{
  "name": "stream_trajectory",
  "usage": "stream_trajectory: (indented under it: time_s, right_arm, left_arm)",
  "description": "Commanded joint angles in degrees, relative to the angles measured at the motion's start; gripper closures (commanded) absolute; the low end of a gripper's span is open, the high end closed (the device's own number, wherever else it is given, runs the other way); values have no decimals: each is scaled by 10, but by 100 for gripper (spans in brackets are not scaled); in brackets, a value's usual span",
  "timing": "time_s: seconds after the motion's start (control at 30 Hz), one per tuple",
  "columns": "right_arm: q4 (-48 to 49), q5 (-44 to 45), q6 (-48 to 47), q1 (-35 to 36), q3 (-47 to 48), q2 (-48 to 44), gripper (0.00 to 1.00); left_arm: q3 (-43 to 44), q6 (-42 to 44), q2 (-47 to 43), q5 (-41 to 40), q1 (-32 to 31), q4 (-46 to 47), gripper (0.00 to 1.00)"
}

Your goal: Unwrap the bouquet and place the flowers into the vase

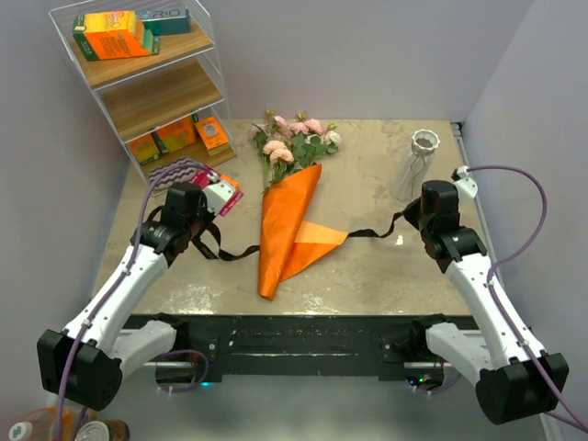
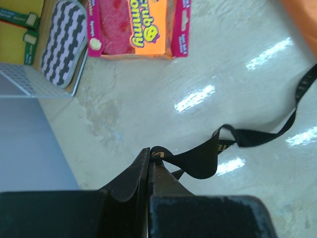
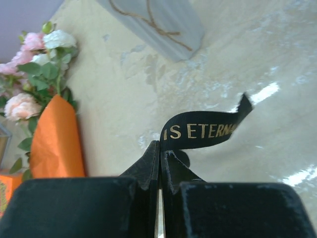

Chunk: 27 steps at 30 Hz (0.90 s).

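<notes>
Two robot arms pulled a black ribbon [image 1: 367, 231] from opposite ends, with the bouquet [image 1: 289, 220] lying on its side mid-table [image 1: 386, 276]. Its flowers [image 1: 292, 140] pointed to the far edge, and one flap of orange paper had fallen open. The left gripper [image 2: 150, 161] was clenched on one end of the ribbon and the right gripper [image 3: 159, 151] was clamped on the other. The vase [image 1: 415, 165] stood upright at the far right, just beyond the right wrist and well apart from the flowers.

Trouble looked likeliest at the middle of the ribbon. If a knot was left around the cone, more pull could have tightened it or dragged the whole bundle sideways, spilling stems. Each pinch held only a short bite of ribbon, so a tug might have slipped it free. A wide swing of the right arm risked toppling the vase.

Only the overhead camera showed the ribbon's full run and where it vanished at the cone; whether it was tied there could not be told. The right wrist camera showed the gold lettering most clearly and alone showed the loose tail beyond the pinch. The left wrist camera alone gave a close look at a pink sponge box [image 2: 136, 27] and a striped pad [image 2: 62, 39] by the shelf rack [image 1: 156, 83].
</notes>
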Motion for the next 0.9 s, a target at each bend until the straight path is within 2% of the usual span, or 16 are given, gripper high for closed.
stream_trajectory:
  time_s: [0.0,0.03,0.07,0.1,0.13,0.17,0.23,0.27,0.33,0.37,0.43,0.47,0.57,0.67,0.77,0.87]
  right_arm:
    - [-69,93,-14,-7,49,-20,100]
    - [-83,112,-22,-8,51,-22,93]
    - [-87,115,-27,-10,55,-24,76]
    - [-98,120,-30,-10,56,-26,60]
    - [-104,124,-35,-10,58,-27,31]
    - [-106,125,-39,-12,61,-28,18]
    - [-107,124,-47,-12,61,-42,1]
    - [-106,123,-51,-12,60,-49,1]
    - [-106,117,-59,-12,63,-65,1]
    - [-107,104,-62,-12,68,-71,1]
    - [-104,88,-64,-11,69,-82,1]
    - [-102,82,-65,-12,69,-94,1]
    - [-113,72,-72,-12,70,-118,1]
    - [-150,65,-77,-12,82,-138,1]
    - [-202,89,-81,-12,112,-157,1]
    - [-258,142,-91,-12,156,-132,1]
  left_arm:
    - [-28,37,-11,-87,24,36,100]
    - [-38,41,-10,-100,34,44,100]
    - [-41,46,-6,-103,44,49,99]
    - [-43,51,-3,-99,65,55,76]
    - [-40,51,-1,-96,74,57,56]
    - [-38,50,1,-86,81,59,26]
    - [-17,44,2,-77,88,53,8]
    - [-2,37,1,-42,88,43,1]
    - [54,29,2,9,87,2,1]
    - [79,19,9,66,87,-13,1]
    - [141,14,25,125,86,-45,1]
    - [159,12,44,187,84,-51,1]
    - [195,-2,93,297,65,-55,1]
    - [195,4,152,366,42,-26,1]
    - [205,4,219,403,11,-7,1]
    - [212,-1,264,400,-21,17,1]
